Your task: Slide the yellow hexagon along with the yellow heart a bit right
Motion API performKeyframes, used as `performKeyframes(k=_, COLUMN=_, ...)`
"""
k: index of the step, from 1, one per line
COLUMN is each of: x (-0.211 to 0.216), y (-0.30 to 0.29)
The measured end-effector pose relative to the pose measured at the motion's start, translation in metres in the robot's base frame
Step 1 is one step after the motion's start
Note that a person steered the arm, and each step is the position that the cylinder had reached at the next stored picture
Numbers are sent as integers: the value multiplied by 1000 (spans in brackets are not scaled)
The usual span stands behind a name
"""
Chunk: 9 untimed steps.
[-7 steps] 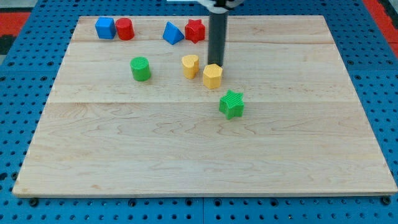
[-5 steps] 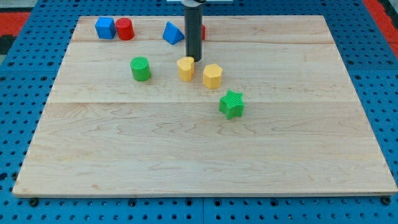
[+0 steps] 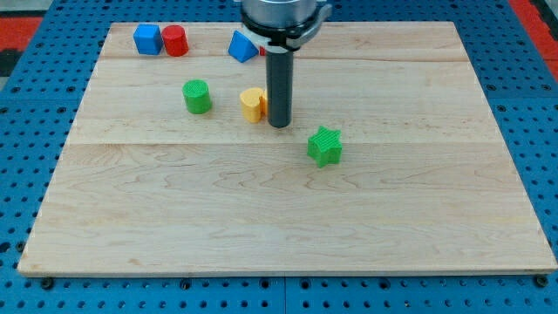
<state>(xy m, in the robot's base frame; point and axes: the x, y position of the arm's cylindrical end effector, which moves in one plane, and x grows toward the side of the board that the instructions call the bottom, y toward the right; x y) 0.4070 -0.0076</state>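
Currently, my tip [image 3: 279, 125] is seen resting on the wooden board [image 3: 436, 218], a little above the board's middle. 1 yellow block [image 3: 252, 103] is seen just left of the rod, touching or nearly touching its side; its rounded outline is read as the yellow heart, and the yellow sliver between it and the rod is the yellow hexagon. The yellow hexagon can barely be made out; it is mostly hidden behind the rod. No fingers are carried by the arm, only the plain rod, so nothing is pinched or clamped.

The green cylinder [image 3: 197, 96] is placed left of the yellow block, apart from it. The green star [image 3: 324, 146] is placed below and right of my tip, near but not touching. Along the view's top, a blue block [image 3: 147, 38] and a red cylinder [image 3: 175, 40] are set side by side, and a blue triangle [image 3: 240, 45] is partly covered by the arm.
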Motion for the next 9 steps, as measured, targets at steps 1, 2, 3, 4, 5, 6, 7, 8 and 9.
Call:
performKeyframes(k=1, x=-1, y=0)
performKeyframes(k=2, x=-9, y=-3)
performKeyframes(k=3, x=-17, y=-3)
performKeyframes(k=4, x=-17, y=-3)
performKeyframes(k=5, x=-25, y=31)
performKeyframes(k=6, x=-39, y=88)
performKeyframes(k=7, x=-77, y=124)
performKeyframes(k=8, x=-114, y=71)
performKeyframes(k=9, x=-66, y=24)
